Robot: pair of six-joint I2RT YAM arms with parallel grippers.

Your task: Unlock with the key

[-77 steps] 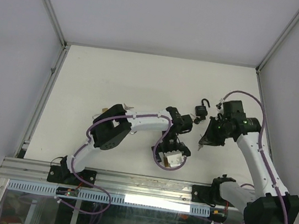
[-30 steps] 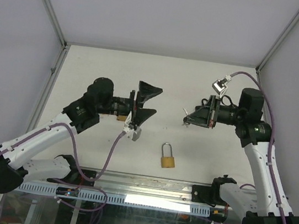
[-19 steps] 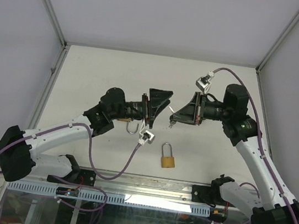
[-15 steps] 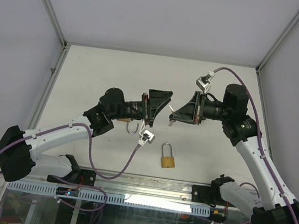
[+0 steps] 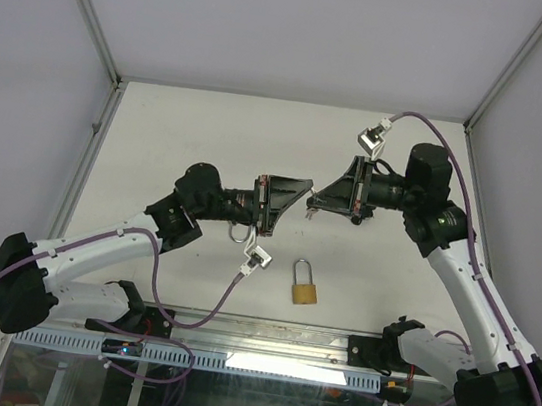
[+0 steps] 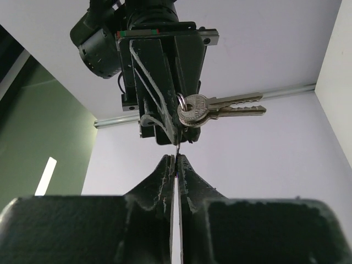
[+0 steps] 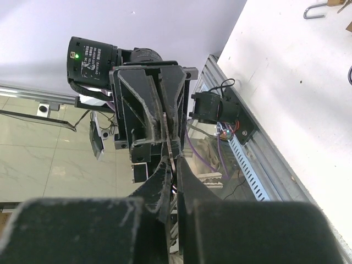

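Right gripper (image 5: 320, 198) clamped on the ring of the keys (image 6: 220, 108), held in the air, blades sticking out sideways. Left gripper (image 6: 176, 163) tip to tip with it, fingers pressed together on a thin metal sliver; cannot identify it. Brass padlock (image 5: 305, 290) lies flat on table (image 5: 211, 124), below both grippers, shackle closed.

Robot lab, white-walled test cell (image 5: 276, 22), aluminium framing (image 5: 262, 335)

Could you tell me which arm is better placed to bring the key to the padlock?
Right, probably: the silver keys hang at the tips of the right pincer, while the brass padlock lies free on the white table. The left pincer is shut beside them.
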